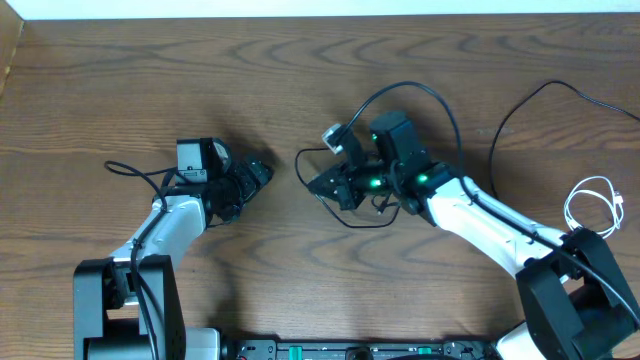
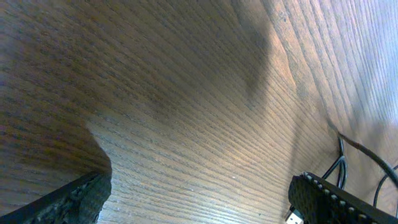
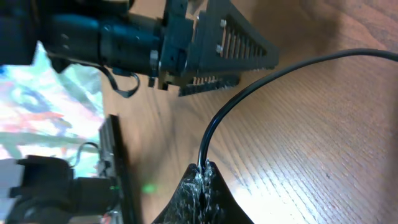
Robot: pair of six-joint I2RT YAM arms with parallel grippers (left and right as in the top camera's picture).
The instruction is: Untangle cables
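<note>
The step in hand looks like drawing out the looped black cable (image 3: 311, 61) at the middle of the tabletop (image 1: 300, 60), with one end pinned while the other arm takes a second hold. To do it well, the pinch should stay firm. The pull should run low and slow along the wood, so the cord slides out of its loop rather than tightening. The loop appears to circle the right arm's own wrist, passing to its 12 o'clock and its 6 o'clock. Judging by that, the arm should work clear of the loop before any long pull. The free arm would do best to take the cord close to the pinch, not far along the slack.

The right tool (image 3: 203, 177) is shut tight on the black cable, which rises from between its fingertips and arcs off toward 2 o'clock. The left tool (image 1: 262, 174), just to its 9 o'clock, stands wide apart and empty. Only bare wood lies between its fingers, with cable strands and a plug (image 2: 292, 216) beside one of them.

Farther off, well apart from both, the white cable (image 1: 596, 183) is coiled at 3 o'clock. A second black cable (image 1: 553, 83) trails at 2 o'clock.
</note>
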